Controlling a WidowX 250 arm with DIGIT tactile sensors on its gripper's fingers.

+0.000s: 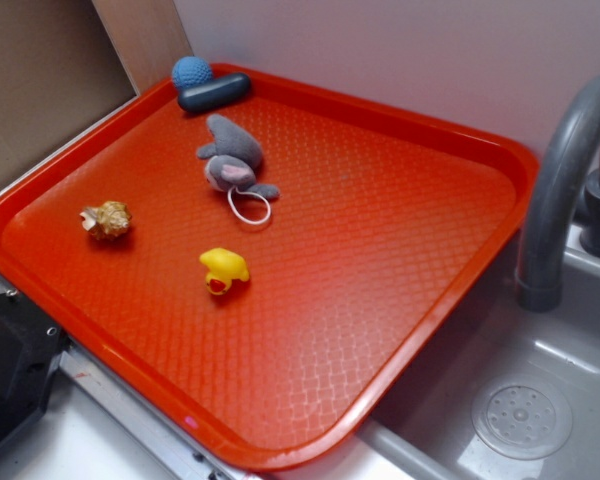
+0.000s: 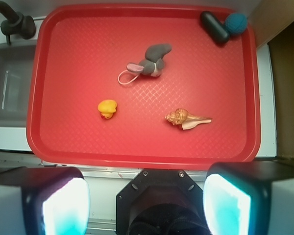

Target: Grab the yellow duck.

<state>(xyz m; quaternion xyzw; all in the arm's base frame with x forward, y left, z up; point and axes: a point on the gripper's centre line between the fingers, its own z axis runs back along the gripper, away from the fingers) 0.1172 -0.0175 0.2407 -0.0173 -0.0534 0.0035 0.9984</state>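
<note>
- One red tray (image 1: 460, 140) holds everything; it sits beside a grey sink (image 1: 540, 400) with a grey faucet (image 1: 555, 180).
- Yellow duck (image 1: 224, 270) lies alone on the tray floor, near the middle-left in the exterior view, apart from the other things.
- Grey plush toy (image 1: 230, 160) with a white loop lies beyond the duck.
- Tan seashell (image 1: 107, 220) rests near the tray's left side.
- Blue ball (image 1: 191, 71) touches a dark oblong object (image 1: 213, 92) in the far corner.
- No writing legible.
- Fingers (image 2: 63, 205) spread wide, holding nothing, near the tray's edge in the wrist view.
</note>
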